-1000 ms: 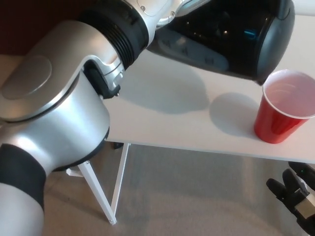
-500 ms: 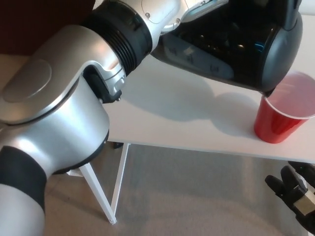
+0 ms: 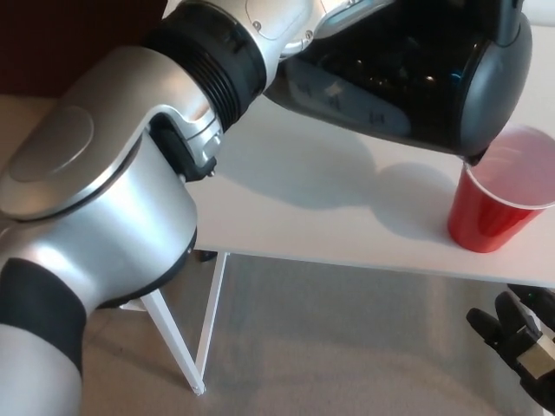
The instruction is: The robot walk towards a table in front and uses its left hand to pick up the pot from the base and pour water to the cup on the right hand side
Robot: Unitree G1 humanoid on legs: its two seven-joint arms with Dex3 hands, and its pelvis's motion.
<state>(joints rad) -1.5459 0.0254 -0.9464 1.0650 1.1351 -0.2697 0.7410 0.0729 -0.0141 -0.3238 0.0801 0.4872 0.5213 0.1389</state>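
A black pot (image 3: 408, 78) hangs tilted above the white table (image 3: 295, 208), spout down to the right. Its spout tip (image 3: 473, 159) sits right at the near-left rim of the red cup (image 3: 496, 201), which stands upright near the table's front right edge. My left arm (image 3: 113, 199) reaches across from the left and carries the pot. The left hand (image 3: 334, 17) is mostly hidden at the picture's top, shut on the pot. No water stream shows. My right hand (image 3: 520, 342) hangs low at the bottom right, below the table edge, fingers apart and holding nothing.
The table's white legs (image 3: 204, 329) stand on a grey carpet (image 3: 347, 347) below. The big silver forearm hides the left part of the scene. A dark red wall (image 3: 61, 43) lies at the upper left.
The pot has moved slightly down, its spout staying at the cup's rim. Over the last half second it hardly moved. The right hand stays put.
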